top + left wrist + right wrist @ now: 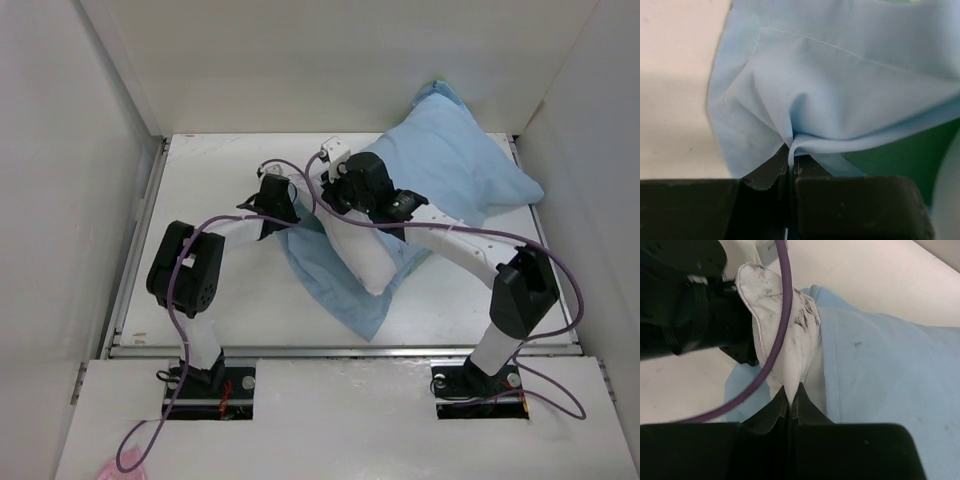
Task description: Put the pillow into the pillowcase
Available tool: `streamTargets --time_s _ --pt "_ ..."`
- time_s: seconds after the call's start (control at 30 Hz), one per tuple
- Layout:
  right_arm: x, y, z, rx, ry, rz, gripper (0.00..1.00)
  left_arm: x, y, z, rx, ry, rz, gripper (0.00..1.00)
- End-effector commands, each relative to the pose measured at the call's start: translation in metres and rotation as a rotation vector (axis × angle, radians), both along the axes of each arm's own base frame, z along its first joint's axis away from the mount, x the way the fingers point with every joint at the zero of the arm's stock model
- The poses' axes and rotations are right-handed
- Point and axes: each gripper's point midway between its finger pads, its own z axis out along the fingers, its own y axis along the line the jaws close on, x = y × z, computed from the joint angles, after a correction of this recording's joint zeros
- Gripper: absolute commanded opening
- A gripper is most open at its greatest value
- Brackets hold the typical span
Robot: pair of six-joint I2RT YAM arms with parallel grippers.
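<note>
**noob42:** Any luck spotting the pillow (362, 262)?

**yamfan:** Yep, partly stuffed in the pillowcase (455, 165), white end poking out of its near opening.

**noob42:** And the grippers?

**yamfan:** Left gripper (790, 159): pinched tight on a blue fold at the pillowcase's mouth. Right gripper (790, 397): clamped on a smudgy white pillow corner, right beside the pillowcase's hem.

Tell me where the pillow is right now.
Top view: the pillow lies mid-table, its white end sticking out of the pillowcase toward the near edge, just right of the left gripper; the right gripper pinches a corner of it.
</note>
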Motion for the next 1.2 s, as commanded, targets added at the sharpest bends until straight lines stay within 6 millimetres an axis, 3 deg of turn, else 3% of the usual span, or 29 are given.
streamTargets --time_s 0.0,0.03,0.1,0.13,0.17,0.2,0.23,0.27,0.3,0.33,0.37,0.47,0.5,0.53,0.6,0.63,0.7,0.73,0.8,0.93,0.97,1.0,1.07,1.13,1.17 --pt "-0.016 0.003 0.02 0.016 -0.04 0.101 0.0 0.02 0.019 0.071 -0.042 -0.179 0.06 0.0" --pt "-0.019 -0.001 0.005 -0.027 -0.024 0.113 0.0 0.02 0.033 0.098 -0.047 -0.229 0.096 0.0" --pt "-0.032 0.0 -0.027 -0.139 -0.009 0.18 0.0 0.021 0.052 0.121 -0.009 -0.269 0.169 0.0" --pt "-0.037 -0.004 -0.043 -0.182 0.002 0.18 0.0 0.025 0.063 0.147 -0.009 -0.319 0.209 0.0" --pt "-0.036 -0.009 -0.067 -0.233 0.035 0.174 0.0 0.023 0.075 0.153 0.014 -0.317 0.244 0.0" --pt "-0.038 -0.008 -0.078 -0.264 0.051 0.168 0.0 0.022 0.077 0.162 0.019 -0.325 0.254 0.0" --pt "-0.029 -0.021 -0.091 -0.312 0.067 0.073 0.0 0.021 0.082 0.171 0.025 -0.331 0.258 0.0" --pt "-0.021 -0.023 -0.092 -0.333 0.074 0.034 0.0 0.014 0.083 0.186 0.013 -0.346 0.252 0.0" --pt "-0.019 -0.03 -0.116 -0.404 0.115 0.009 0.0 0.01 0.081 0.197 -0.005 -0.368 0.243 0.0" --pt "-0.014 -0.033 -0.121 -0.431 0.116 -0.016 0.0 0.003 0.08 0.2 -0.02 -0.373 0.227 0.0" --pt "-0.007 -0.03 -0.117 -0.443 0.092 -0.044 0.0 -0.005 0.078 0.22 -0.058 -0.424 0.208 0.0" --pt "-0.001 -0.022 -0.136 -0.484 0.12 -0.061 0.0 -0.023 0.068 0.226 -0.111 -0.438 0.14 0.0" --pt "0.009 -0.011 -0.125 -0.448 0.103 -0.073 0.0 -0.036 0.059 0.23 -0.124 -0.451 0.11 0.0" --pt "0.011 -0.009 -0.142 -0.476 0.138 -0.073 0.0 -0.043 0.058 0.23 -0.117 -0.454 0.11 0.0" --pt "0.025 0.003 -0.136 -0.459 0.135 -0.101 0.0 -0.056 0.058 0.233 -0.138 -0.458 0.118 0.0" --pt "0.021 -0.001 -0.163 -0.539 0.178 -0.105 0.0 -0.06 0.06 0.234 -0.14 -0.464 0.119 0.0" --pt "0.031 -0.011 -0.176 -0.586 0.184 -0.208 0.0 -0.065 0.064 0.24 -0.149 -0.483 0.137 0.0" --pt "0.039 -0.005 -0.171 -0.573 0.175 -0.239 0.0 -0.071 0.066 0.246 -0.158 -0.503 0.137 0.0" --pt "0.038 -0.006 -0.196 -0.593 0.243 -0.289 0.0 -0.075 0.068 0.254 -0.159 -0.526 0.133 0.0" --pt "0.057 0.009 -0.182 -0.416 0.237 -0.423 0.0 -0.083 0.063 0.253 -0.174 -0.508 0.097 0.0" --pt "0.059 0.013 -0.173 -0.355 0.232 -0.449 0.0 -0.087 0.06 0.244 -0.178 -0.49 0.078 0.0" --pt "0.068 0.029 -0.146 -0.19 0.215 -0.487 0.0 -0.09 0.054 0.24 -0.205 -0.471 0.052 0.0" --pt "0.084 0.027 -0.122 -0.022 0.203 -0.561 0.0 -0.095 0.046 0.233 -0.242 -0.449 0.023 0.0" --pt "0.1 0.032 -0.069 0.251 0.202 -0.657 0.0 -0.1 0.044 0.21 -0.244 -0.396 0.014 0.0" --pt "0.106 0.031 -0.055 0.328 0.211 -0.652 0.0 -0.101 0.044 0.203 -0.239 -0.382 0.015 0.0"
